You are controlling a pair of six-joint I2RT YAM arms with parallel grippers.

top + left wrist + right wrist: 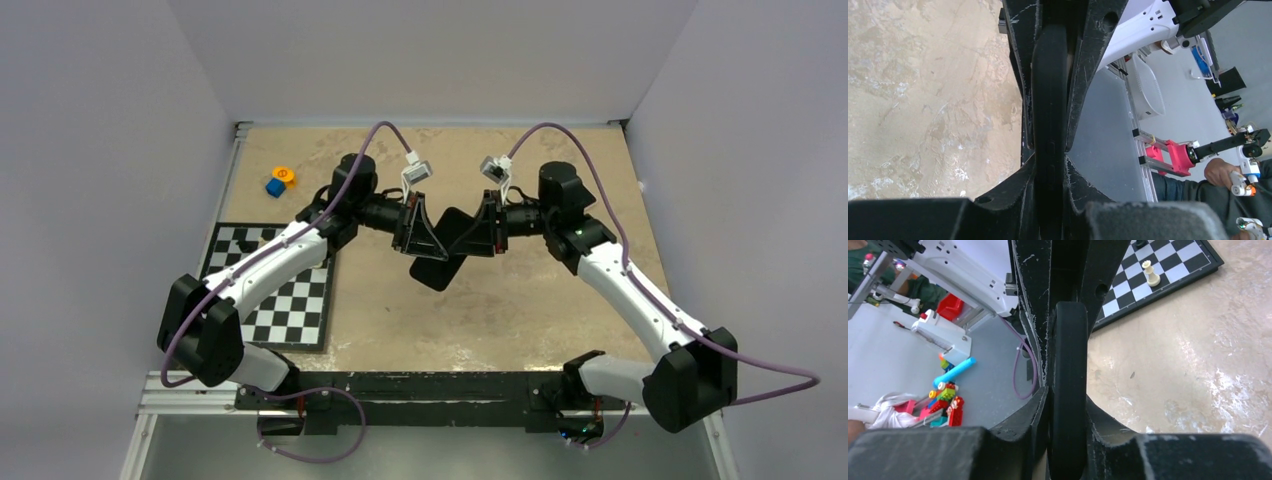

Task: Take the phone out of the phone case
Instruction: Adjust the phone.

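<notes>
L gripper (pixel 425 236) clamped one end and R gripper, still part open, was around the other end of the black phone case (pixel 441 272). It hung over the table (pixel 560 320), approx. midway between edges.

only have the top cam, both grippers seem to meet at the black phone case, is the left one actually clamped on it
observer: yes, the left wrist view shows the left gripper pinching the phone case edge-on, fingers tight on both faces
operator: and the right one
observer: the right wrist view shows the right gripper around the opposite end but still part open, tips nearly meeting the left's
operator: anything on the chessboard
observer: a white chess piece stands upright on the chessboard
</notes>
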